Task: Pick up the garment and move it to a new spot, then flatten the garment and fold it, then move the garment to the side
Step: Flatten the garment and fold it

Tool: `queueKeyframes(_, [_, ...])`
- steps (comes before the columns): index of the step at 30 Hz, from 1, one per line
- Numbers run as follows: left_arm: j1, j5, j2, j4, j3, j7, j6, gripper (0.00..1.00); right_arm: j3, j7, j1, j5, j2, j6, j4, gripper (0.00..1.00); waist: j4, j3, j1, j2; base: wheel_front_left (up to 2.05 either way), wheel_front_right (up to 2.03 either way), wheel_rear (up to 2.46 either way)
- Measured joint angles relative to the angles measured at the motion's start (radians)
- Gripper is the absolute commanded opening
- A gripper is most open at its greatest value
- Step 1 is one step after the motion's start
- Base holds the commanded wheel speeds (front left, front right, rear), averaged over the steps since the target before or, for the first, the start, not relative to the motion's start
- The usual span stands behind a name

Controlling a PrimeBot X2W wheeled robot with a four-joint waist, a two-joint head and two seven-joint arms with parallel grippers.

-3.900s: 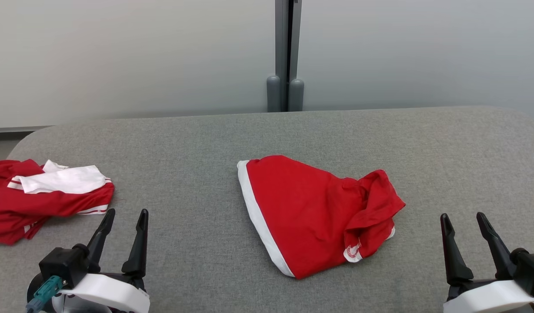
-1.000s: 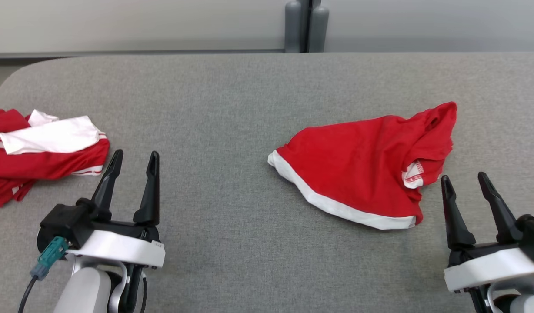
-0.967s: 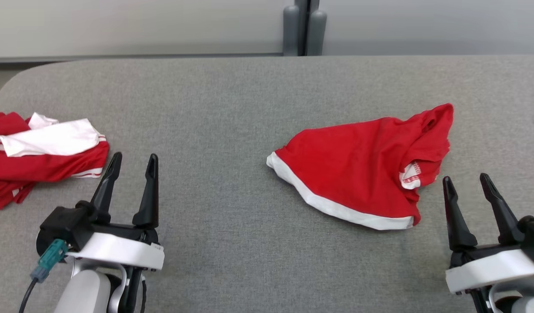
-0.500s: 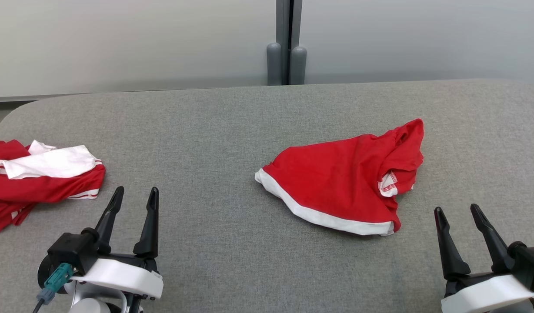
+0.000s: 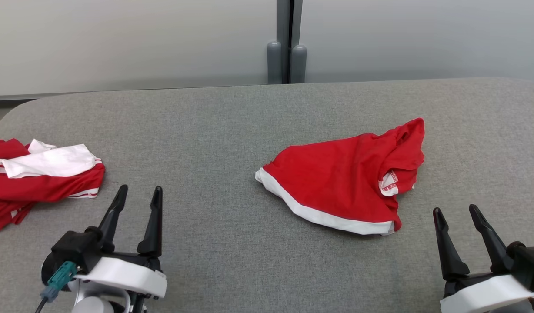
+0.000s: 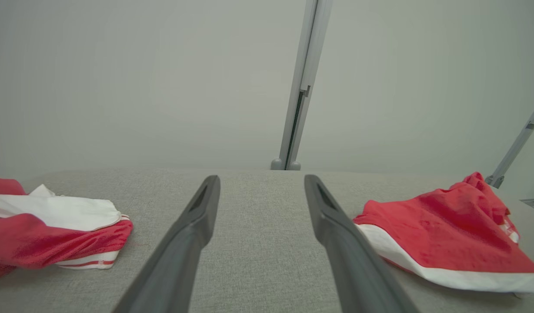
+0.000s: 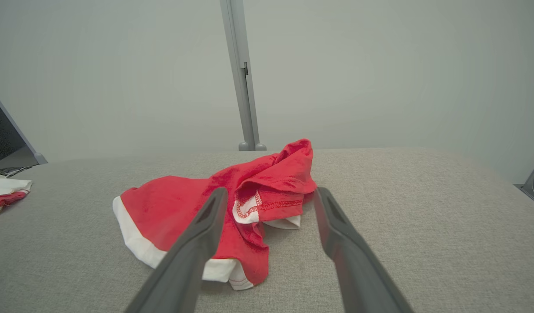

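The garment (image 5: 336, 178) is red with a white band along its near edge and lies crumpled on the grey padded table (image 5: 215, 130), right of the middle. In the right wrist view the garment (image 7: 175, 202) lies just past my right gripper (image 7: 271, 191), whose fingers stand apart with nothing between them. My right gripper (image 5: 455, 208) hovers near the front right, short of the garment's right end. My left gripper (image 5: 140, 189) is open and empty at the front left. From the left wrist, the garment (image 6: 436, 221) lies to the right of my left gripper (image 6: 261, 179).
A second red and white pile of clothes (image 5: 41, 178) lies at the table's left edge; this pile (image 6: 54, 230) is also left of the left fingers. A grey post (image 5: 286, 43) stands against the pale wall behind the table. Bare grey surface runs between the two garments.
Since the earliest frame the garment lies further right and turned, its white band facing the near side. Over the last second the head camera tilted up. Both grippers stay open.
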State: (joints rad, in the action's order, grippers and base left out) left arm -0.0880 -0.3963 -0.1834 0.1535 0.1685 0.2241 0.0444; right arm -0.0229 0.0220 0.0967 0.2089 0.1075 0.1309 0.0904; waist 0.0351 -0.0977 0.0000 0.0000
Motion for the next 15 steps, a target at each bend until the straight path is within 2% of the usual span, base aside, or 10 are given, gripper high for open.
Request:
queueKeyframes(4, [-0.037, 0.0, 0.009, 0.004, 0.028, -0.015, 0.013, 1.0, -0.006, 0.004, -0.006, -0.001, 0.0, 0.0, 0.003, 1.0, -0.002, -0.013, 0.0, 0.0, 0.0, 0.0, 0.0])
queueKeyframes(8, [-0.146, 0.003, 0.041, 0.033, 0.107, -0.07, 0.044, 1.0, -0.014, 0.001, -0.032, -0.001, 0.001, 0.0, 0.005, 1.0, -0.01, -0.043, 0.0, 0.0, 0.0, 0.0, 0.0])
queueKeyframes(15, [-0.333, -0.004, 0.083, 0.187, 0.225, -0.151, 0.075, 1.0, -0.054, -0.013, -0.094, -0.007, 0.003, 0.0, -0.003, 1.0, -0.059, -0.118, 0.0, 0.0, 0.0, 0.0, 0.0])
